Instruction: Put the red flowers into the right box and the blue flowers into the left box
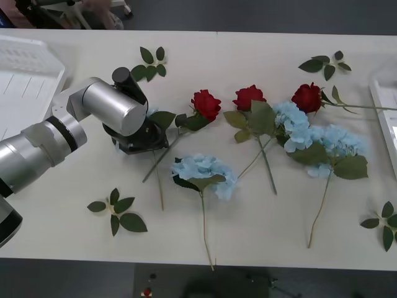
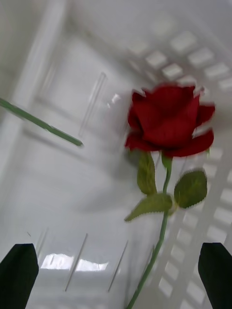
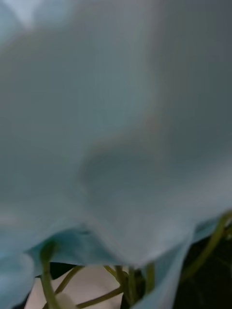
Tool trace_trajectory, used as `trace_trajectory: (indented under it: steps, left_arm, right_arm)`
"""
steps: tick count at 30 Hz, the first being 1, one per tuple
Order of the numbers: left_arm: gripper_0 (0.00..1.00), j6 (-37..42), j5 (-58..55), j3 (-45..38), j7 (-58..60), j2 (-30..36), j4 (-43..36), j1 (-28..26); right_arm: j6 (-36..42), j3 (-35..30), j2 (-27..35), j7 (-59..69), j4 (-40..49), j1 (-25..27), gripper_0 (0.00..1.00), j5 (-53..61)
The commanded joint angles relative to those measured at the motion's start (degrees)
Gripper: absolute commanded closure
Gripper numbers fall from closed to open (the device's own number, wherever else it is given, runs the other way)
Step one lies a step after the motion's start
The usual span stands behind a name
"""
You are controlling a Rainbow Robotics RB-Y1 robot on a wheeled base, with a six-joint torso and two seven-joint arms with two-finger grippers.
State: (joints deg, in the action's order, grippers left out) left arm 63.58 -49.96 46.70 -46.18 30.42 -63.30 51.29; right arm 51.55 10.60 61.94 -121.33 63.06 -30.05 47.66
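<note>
Nearest: one blue flower point(image 1: 205, 174) lying loose on surface point(image 1: 260, 236). Beyond, left gripper point(image 1: 139, 133) down over a blue bloom point(image 3: 96, 120); finger state cannot tell. Farther: three red flowers point(image 1: 248, 97), more blue clusters point(image 1: 310, 133), unsorted. Right gripper point(image 2: 116, 270) fingers spread over right box point(image 1: 384, 118); one rose point(image 2: 169, 120) inside. Left box point(image 1: 25, 87): contents unclear.

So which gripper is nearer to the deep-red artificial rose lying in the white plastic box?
Right. The right gripper hangs open over that rose; the left gripper is over the table, against a pale-blue flower.
</note>
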Motion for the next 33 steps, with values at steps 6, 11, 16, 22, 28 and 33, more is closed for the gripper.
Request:
trace_trajectory:
  steps: [6,11,16,22,28,33]
  left_arm:
    - [1.0,-3.99,-0.48,-1.17,1.0,0.87,-0.42,0.21]
    - [1.0,2.51,-1.28,-4.86,-0.67,6.14,-7.8,0.39]
    - [1.0,8.31,-4.0,-7.68,-5.06,9.74,-12.55,0.48]
    - [1.0,25.8,-6.73,-16.29,-14.46,18.8,-22.57,2.15]
    - [1.0,38.72,-2.77,-18.93,-41.45,33.39,-27.84,3.38]
    - [1.0,33.45,2.42,-18.66,-55.51,38.04,-19.58,3.29]
  right_arm:
    - [2.06,12.95,2.4,-8.49,14.02,-8.45,0.03,-5.56]
    - [1.97,23.41,1.43,-8.49,10.51,-14.95,0.03,-6.53]
    - [1.27,32.38,-2.43,-9.01,2.86,-21.54,0.03,-7.94]
    - [-1.63,40.81,-6.74,-9.37,-4.61,-26.47,0.03,-8.9]
    - [-4.44,46.26,-8.76,-9.1,-7.16,-26.82,0.03,-8.9]
    - [-6.11,48.99,-11.05,-8.93,-9.53,-26.82,0.03,-8.99]
